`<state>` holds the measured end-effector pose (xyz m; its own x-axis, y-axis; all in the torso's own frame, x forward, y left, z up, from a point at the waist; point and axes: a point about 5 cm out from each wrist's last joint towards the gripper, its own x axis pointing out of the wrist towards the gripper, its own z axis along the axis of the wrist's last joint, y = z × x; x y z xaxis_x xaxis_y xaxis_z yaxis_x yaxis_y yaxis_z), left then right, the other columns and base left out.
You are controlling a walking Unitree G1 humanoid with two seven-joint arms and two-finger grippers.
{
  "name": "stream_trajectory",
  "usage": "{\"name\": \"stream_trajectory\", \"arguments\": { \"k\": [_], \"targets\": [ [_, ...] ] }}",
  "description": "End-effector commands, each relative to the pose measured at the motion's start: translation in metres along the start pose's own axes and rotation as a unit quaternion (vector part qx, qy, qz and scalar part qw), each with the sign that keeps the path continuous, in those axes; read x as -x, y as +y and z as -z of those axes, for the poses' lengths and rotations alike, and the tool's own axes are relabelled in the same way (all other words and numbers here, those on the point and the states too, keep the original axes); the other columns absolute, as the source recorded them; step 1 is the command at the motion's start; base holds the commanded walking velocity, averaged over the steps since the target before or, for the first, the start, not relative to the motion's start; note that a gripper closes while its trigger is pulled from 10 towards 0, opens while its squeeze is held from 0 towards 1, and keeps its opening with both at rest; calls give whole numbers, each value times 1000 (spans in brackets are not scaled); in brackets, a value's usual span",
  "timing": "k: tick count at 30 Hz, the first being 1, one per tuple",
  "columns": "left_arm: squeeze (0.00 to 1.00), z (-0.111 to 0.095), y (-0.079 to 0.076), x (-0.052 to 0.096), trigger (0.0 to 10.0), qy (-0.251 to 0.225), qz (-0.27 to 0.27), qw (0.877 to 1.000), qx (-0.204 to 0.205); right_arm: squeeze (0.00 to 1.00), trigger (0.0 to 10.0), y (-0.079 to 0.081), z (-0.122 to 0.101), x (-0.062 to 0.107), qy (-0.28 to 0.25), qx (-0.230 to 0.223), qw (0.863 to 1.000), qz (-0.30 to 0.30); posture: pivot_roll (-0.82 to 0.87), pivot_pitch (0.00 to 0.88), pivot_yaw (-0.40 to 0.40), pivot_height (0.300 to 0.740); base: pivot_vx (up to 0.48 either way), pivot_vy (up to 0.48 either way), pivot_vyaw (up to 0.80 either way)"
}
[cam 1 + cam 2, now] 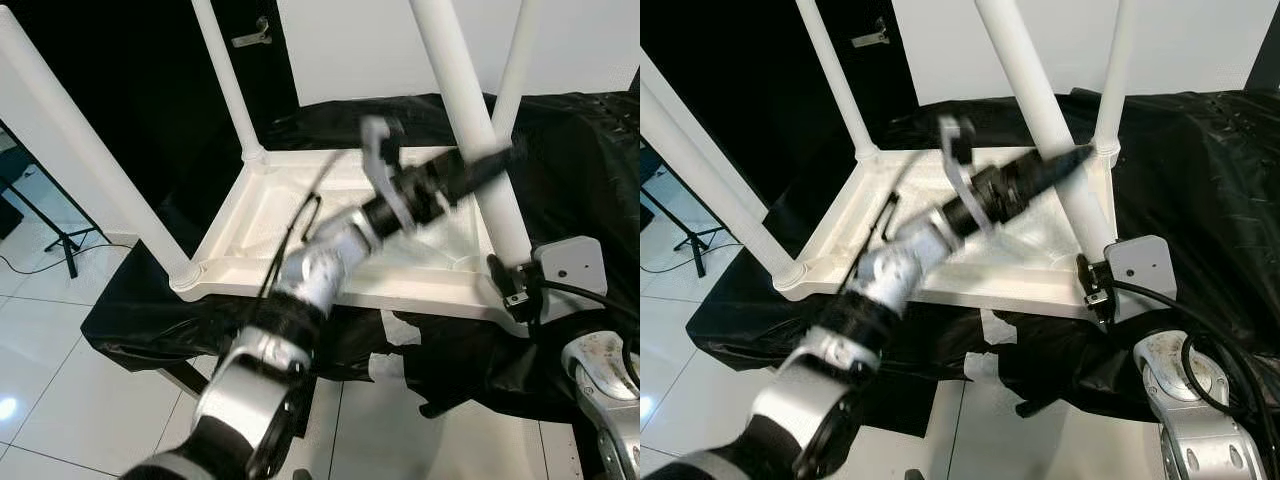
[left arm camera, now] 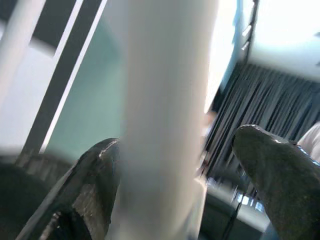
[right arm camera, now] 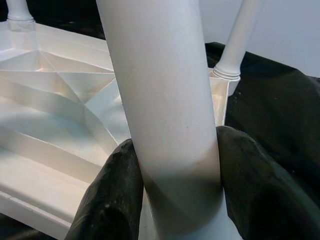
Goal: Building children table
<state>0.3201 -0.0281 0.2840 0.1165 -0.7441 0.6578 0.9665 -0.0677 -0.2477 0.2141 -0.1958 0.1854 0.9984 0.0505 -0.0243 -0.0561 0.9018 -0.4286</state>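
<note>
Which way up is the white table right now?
Upside down: the table top lies ribbed underside up on the black cloth, four legs pointing upward.

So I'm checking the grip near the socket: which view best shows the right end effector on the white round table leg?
The right wrist view: both black fingers press the white round table leg just above its socket. The eye views show the right end effector small, partly hidden.

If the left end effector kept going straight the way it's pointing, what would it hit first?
The white table leg. It already stands between the left end effector's open fingers, so pushing on would likely press it into the palm; depth there is blurred, so contact may be near.
</note>
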Motion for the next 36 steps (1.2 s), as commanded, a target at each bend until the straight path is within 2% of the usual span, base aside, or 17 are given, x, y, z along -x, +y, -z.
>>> {"name": "stream_trajectory", "arguments": {
  "k": [1, 2, 3, 4, 5, 12, 13, 19, 20, 26, 32, 33, 34, 35, 36],
  "targets": [
    [0, 9, -12, -12, 10000, -11, 47, 999, 16, 0, 10000, 6, 14, -1, 38, -6, 999, -13, -88, 0, 127, 740, 0, 0, 0],
    [0, 10, -13, -11, 5255, -7, 51, 999, 10, 0, 10000, 6, 14, -1, 37, -6, 999, -13, -89, 0, 127, 740, 0, 0, 0],
    [0, 11, -14, -11, 3608, -4, 53, 999, 7, 0, 10000, 7, 14, -1, 37, -5, 999, -13, -90, 0, 128, 740, 0, 0, 0],
    [0, 11, -14, -11, 3608, -4, 53, 999, 7, 0, 10000, 7, 14, -1, 37, -5, 999, -13, -90, 0, 128, 740, 0, 0, 0],
    [0, 14, -15, -10, 0, 0, 58, 998, 8, 0, 10000, 7, 13, -1, 35, -6, 999, -12, -91, 0, 128, 740, 0, 0, 0],
    [0, 22, -19, -7, 0, 15, 71, 997, 9, 0, 10000, 6, 11, -1, 31, -4, 999, -10, -89, 0, 124, 740, 0, 0, 0],
    [0, 22, -19, -7, 0, 15, 72, 997, 9, 1000, 10000, 6, 8, -1, 27, -11, 999, -13, -87, 0, 122, 740, 0, 0, 0],
    [0, 23, -20, -7, 0, 19, 74, 997, 1, 1000, 10000, 6, -10, -2, 1, -23, 999, -34, -89, 0, 122, 740, 0, 0, 0],
    [0, 24, -21, -7, 0, 22, 75, 997, -2, 0, 10000, 7, -15, -2, -5, -23, 999, -49, -93, 0, 124, 740, 0, 0, 0],
    [0, 27, -23, -7, 0, 31, 82, 996, -8, 0, 10000, 3, -27, 1, -21, -12, 996, -81, -100, 0, 128, 740, 0, 0, 0],
    [0, 31, -24, -7, 0, 46, 87, 995, -24, 0, 10000, -20, -35, 7, -12, -2, 990, -143, -91, 0, 124, 740, 0, 0, 0],
    [0, 31, -24, -6, 0, 47, 86, 995, -27, 0, 8039, -22, -35, 7, -7, 3, 989, -149, -91, 0, 124, 740, 0, 0, 0],
    [0, 31, -24, -6, 0, 47, 86, 995, -27, 0, 8039, -22, -35, 7, -7, 3, 989, -149, -91, 0, 124, 740, 0, 0, 0],
    [0, 32, -24, -6, 0, 48, 86, 995, -28, 0, 3176, -23, -35, 8, -4, 9, 988, -153, -88, 0, 123, 740, 0, 0, 0],
    [0, 32, -24, -6, 0, 49, 86, 995, -29, 0, 3176, -24, -35, 8, -1, 14, 988, -157, -88, 0, 123, 740, 0, 0, 0]
  ]
}}
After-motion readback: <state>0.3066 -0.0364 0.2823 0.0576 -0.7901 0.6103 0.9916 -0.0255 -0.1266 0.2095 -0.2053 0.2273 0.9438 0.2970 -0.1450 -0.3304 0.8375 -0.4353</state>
